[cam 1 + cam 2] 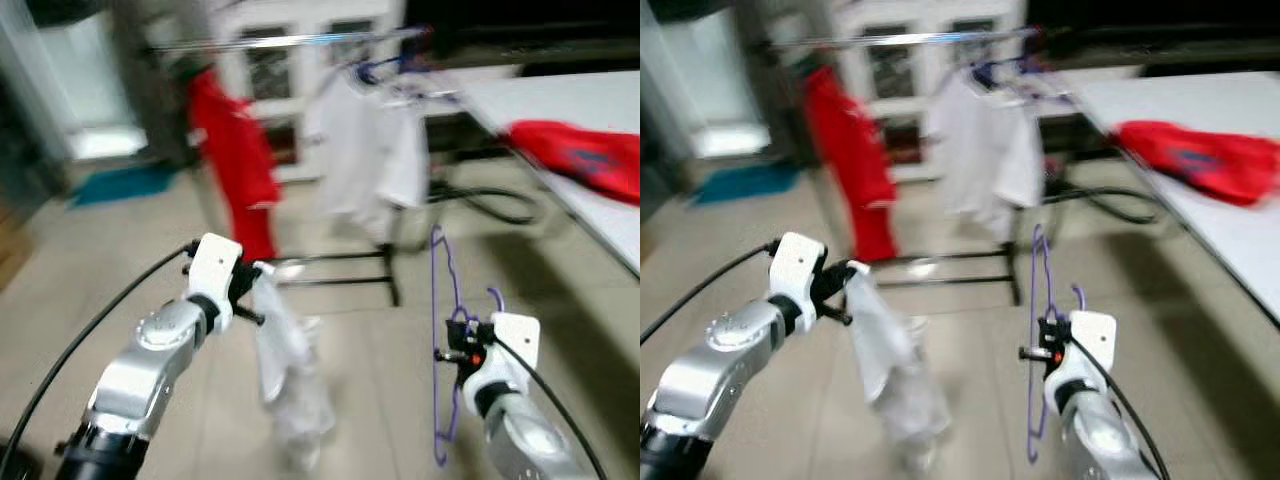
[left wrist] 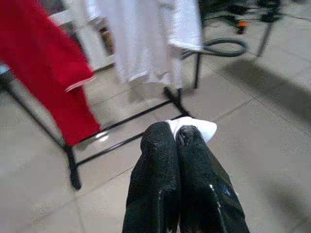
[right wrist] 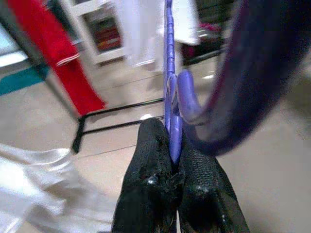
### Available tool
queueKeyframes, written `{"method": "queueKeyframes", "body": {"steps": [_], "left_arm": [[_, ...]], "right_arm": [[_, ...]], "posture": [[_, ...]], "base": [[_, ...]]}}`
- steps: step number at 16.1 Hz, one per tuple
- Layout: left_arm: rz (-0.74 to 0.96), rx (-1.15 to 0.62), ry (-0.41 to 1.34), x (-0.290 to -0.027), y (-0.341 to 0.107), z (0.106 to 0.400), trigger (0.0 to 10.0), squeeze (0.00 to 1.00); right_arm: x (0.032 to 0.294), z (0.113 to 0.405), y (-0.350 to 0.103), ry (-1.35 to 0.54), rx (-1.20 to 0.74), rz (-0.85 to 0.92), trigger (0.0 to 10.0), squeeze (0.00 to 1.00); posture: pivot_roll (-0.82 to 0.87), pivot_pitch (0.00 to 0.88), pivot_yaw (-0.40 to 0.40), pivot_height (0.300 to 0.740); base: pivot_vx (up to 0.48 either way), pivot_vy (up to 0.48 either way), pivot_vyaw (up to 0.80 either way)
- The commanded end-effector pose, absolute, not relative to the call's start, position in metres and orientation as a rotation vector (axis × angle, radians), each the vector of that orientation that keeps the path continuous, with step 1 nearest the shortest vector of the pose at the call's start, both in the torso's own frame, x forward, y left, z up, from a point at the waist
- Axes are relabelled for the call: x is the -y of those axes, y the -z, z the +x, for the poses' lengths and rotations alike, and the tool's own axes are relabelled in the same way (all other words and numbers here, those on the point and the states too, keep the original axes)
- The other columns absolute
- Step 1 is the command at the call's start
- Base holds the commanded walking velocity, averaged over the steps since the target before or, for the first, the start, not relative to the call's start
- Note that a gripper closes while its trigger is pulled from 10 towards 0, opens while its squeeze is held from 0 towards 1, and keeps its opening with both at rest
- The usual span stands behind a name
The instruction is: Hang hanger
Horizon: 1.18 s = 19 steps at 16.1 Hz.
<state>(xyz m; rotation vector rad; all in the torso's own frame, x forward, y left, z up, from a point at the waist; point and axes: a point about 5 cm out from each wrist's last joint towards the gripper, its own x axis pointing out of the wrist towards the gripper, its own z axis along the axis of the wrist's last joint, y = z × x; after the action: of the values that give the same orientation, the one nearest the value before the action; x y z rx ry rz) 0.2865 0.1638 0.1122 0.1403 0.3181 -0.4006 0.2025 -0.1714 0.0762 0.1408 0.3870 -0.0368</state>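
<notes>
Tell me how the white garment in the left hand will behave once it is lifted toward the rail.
Likely floppy: the white garment hangs limp from the left hand, pinched at one edge. Probably light, and apt to swing.

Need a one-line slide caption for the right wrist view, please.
Right hand shut on a purple hanger, facing the drying rack with red and white garments.
</notes>
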Motion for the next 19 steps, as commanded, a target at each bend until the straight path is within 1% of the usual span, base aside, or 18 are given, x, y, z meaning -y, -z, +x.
{"method": "queueKeyframes", "body": {"steps": [1, 11, 15, 19], "left_arm": [[0.156, -0.261, 0.400, -0.164, -0.122, 0.291, 10.0, 0.00], [0.171, -0.268, 0.423, -0.159, -0.117, 0.294, 10.0, 0.00], [0.176, -0.270, 0.431, -0.157, -0.116, 0.295, 10.0, 0.00], [0.180, -0.260, 0.436, -0.157, -0.117, 0.296, 10.0, 0.00]], "right_arm": [[0.176, 0.204, -0.079, 0.055, -0.382, 0.132, 10.0, 0.00], [0.189, 0.192, -0.080, 0.133, -0.408, 0.118, 10.0, 0.00], [0.190, 0.191, -0.081, 0.149, -0.409, 0.115, 10.0, 0.00], [0.190, 0.191, -0.081, 0.154, -0.408, 0.116, 10.0, 0.00]], "posture": [[0.01, 0.000, 0.108, 0.740], [-0.02, 0.013, 0.124, 0.740], [-0.03, 0.018, 0.124, 0.740], [-0.03, 0.011, 0.122, 0.740]], "base": [[0.000, 0.480, -0.80], [0.000, 0.480, -0.80], [0.000, 0.480, 0.00], [0.000, 0.480, -0.80]]}}
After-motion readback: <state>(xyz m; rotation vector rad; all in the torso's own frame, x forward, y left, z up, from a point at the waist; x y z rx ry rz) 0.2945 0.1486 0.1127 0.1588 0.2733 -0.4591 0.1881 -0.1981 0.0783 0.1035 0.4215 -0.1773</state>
